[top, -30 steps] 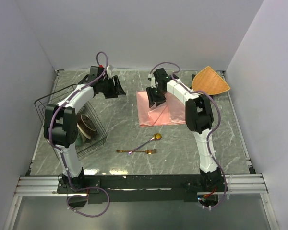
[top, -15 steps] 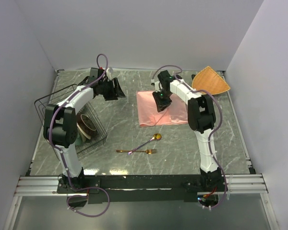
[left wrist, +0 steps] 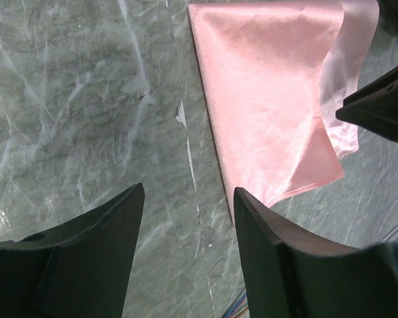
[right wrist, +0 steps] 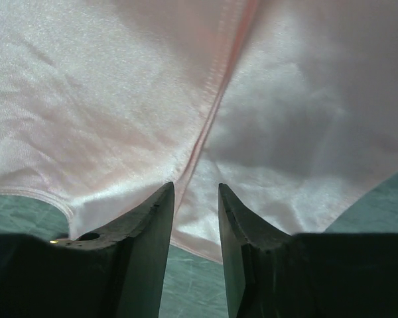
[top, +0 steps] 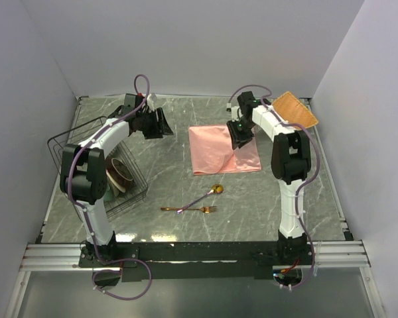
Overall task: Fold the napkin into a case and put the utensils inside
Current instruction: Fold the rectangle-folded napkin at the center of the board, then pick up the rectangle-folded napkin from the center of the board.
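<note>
Salmon-pink and kinda satiny, the napkin (top: 209, 149) lies on the far middle of the table (top: 252, 199), one side peeled up off the rest. The right gripper (right wrist: 196, 189) is part open over that raised flap, right where the stitched hem (right wrist: 215, 99) runs down between its fingers. The left gripper (left wrist: 189, 192) hangs spread wide with nothing in it, over bare marble just beside the cloth's left edge.

My read on handling: this stuff weighs nothing, has zero stiffness and looks slick, so it'll drape, wrinkle and slide over itself instead of holding a crease. I'd grab it at the hem or a corner, where the doubled edge gives the fingers something to bite, and pin the opposite side so the whole sheet doesn't drag along.

The spoon (top: 209, 194) and fork (top: 189, 209) are nearer the arms, touching each other, well apart from the cloth.
</note>
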### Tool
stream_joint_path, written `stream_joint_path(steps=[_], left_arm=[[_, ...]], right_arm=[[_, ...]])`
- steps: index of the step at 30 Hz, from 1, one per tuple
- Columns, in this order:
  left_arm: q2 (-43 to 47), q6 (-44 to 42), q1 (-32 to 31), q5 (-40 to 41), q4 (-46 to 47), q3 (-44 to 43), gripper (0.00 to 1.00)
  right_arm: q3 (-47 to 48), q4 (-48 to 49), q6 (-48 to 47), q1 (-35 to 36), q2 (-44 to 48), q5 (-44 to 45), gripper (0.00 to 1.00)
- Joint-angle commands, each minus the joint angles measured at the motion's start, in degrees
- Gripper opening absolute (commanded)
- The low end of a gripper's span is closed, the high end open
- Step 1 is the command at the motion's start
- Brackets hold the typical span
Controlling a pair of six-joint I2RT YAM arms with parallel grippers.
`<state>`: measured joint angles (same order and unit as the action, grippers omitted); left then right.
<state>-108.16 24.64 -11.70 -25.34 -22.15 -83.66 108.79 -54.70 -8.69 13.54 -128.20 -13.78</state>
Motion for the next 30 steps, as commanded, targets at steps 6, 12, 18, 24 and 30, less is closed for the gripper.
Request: stream_joint_path(steps=[6,12,18,24,30], left_arm=[[2.3,-1.4,0.4,-1.2,-0.5,-1.1,0.62],[3.0,-0.5,0.4,-1.2,-0.4,-0.4,0.62],[3.7,-0.3,0.4,-1.5,0.3,0.8,0.62],[2.9,-0.7,0.5,-1.6,-0.3,-0.4,0.62],[2.3,-1.0,0.8,-1.8,-1.3,-1.5,0.62]], right_arm=[[4.9,0.0,3.0,0.2,3.7,-7.4,0.49],[3.0,2.3,5.7,0.3,3.0,-1.1,0.5],[3.8,3.3,7.4,-0.9,0.8,-1.8,0.51],[4.8,3.5,7.3,-0.9,-2.0,-3.8,0.51],[5.6,4.3,7.5,-1.2,-3.8,-3.9,0.49]])
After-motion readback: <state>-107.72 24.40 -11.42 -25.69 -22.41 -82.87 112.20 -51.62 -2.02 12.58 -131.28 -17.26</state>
